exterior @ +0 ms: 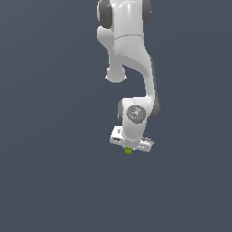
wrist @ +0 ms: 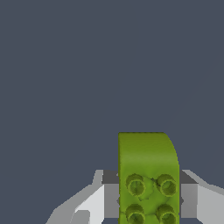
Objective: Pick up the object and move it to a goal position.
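The object (exterior: 128,151) is a tiny lime-green block that peeks out just below the white hand of the arm in the exterior view. In the wrist view the object (wrist: 148,175) fills the space between the grey fingers (wrist: 111,194), showing round studs on its face. My gripper (exterior: 128,149) is shut on it, with a finger pressed against each side. The fingertips themselves are hidden behind the hand in the exterior view. No goal marker shows in either view.
The white arm (exterior: 129,54) reaches down from the top of the exterior view. Around it there is only a plain dark grey-blue surface (exterior: 54,172).
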`<control>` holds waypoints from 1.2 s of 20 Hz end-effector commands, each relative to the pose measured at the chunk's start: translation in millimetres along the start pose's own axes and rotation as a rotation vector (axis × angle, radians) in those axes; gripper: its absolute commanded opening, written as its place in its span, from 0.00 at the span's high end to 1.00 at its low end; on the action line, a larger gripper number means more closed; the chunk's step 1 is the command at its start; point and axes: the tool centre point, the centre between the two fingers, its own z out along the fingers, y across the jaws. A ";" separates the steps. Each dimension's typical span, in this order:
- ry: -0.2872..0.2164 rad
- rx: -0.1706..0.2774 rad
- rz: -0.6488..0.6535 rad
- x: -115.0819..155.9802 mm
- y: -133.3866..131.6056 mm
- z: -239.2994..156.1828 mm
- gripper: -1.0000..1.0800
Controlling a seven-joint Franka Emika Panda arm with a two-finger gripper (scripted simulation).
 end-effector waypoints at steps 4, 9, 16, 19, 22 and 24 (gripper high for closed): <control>0.001 0.000 0.000 -5.3 -1.0 -12.0 1.00; 0.001 0.000 0.000 -15.9 -2.5 -34.3 1.00; 0.001 0.000 0.000 -39.9 -6.0 -85.3 1.00; 0.001 0.000 0.000 -52.3 -8.0 -112.2 1.00; 0.001 0.000 0.000 -64.7 -10.0 -139.8 1.00; 0.001 0.000 0.000 -72.3 -11.3 -157.0 1.00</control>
